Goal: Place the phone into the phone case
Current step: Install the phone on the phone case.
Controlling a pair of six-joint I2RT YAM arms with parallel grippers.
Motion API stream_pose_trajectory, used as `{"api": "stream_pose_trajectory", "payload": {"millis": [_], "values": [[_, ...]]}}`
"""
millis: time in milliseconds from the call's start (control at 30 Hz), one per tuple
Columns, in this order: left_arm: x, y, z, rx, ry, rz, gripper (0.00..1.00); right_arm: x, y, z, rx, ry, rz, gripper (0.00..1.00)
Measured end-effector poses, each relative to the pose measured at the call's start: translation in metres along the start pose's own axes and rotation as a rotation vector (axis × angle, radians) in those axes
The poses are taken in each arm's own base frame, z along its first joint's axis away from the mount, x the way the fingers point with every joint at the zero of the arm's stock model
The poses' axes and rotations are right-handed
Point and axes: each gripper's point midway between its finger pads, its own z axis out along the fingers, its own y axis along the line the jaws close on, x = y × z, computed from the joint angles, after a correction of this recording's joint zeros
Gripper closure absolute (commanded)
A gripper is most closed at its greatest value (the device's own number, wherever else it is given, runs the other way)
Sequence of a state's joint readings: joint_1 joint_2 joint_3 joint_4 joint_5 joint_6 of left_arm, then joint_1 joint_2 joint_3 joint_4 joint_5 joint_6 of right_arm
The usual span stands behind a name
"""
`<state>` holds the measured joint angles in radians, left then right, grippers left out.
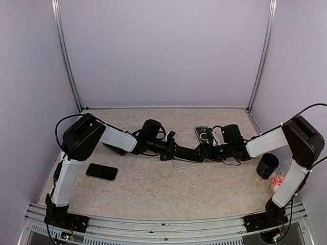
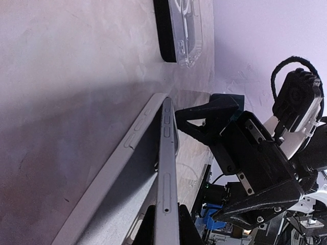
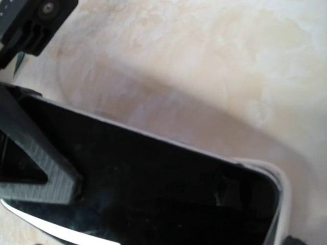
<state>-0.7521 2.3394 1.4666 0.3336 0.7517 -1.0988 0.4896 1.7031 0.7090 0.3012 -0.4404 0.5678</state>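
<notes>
phone (image 2: 167,168): mid-desk between the two arms, its metal edge raised at an angle over the case, far end down in the case's far end.
case (image 2: 117,178): pale grey, flat on the desk (image 1: 153,194) under the phone; its rim shows round the phone's corner in the right wrist view.
left claw (image 2: 164,229): pinching the phone's near end, one finger on either side of the edge.
right claw (image 1: 203,151): spread wide at the far end of phone and case (whether a finger touches the glass, cannot tell).
other phone (image 1: 101,172): black, flat on the desk by the left arm, well apart.
cased phone (image 1: 203,133): just behind the right claw.
cup (image 1: 267,166): dark, beside the right arm.
</notes>
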Motion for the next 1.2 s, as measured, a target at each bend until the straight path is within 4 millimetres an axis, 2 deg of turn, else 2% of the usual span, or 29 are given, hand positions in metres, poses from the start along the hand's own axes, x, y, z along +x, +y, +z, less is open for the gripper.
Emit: {"api": "stream_pose_trajectory", "payload": {"millis": [600, 1200], "values": [[0.008, 0.005, -0.014, 0.010, -0.087, -0.094, 1.00, 0.009, 0.010, 0.001, -0.011, 0.028, 0.009, 0.01], [0.009, 0.007, -0.015, 0.012, -0.107, -0.145, 1.00, 0.019, 0.020, 0.004, -0.038, 0.030, -0.013, 0.00]]}}
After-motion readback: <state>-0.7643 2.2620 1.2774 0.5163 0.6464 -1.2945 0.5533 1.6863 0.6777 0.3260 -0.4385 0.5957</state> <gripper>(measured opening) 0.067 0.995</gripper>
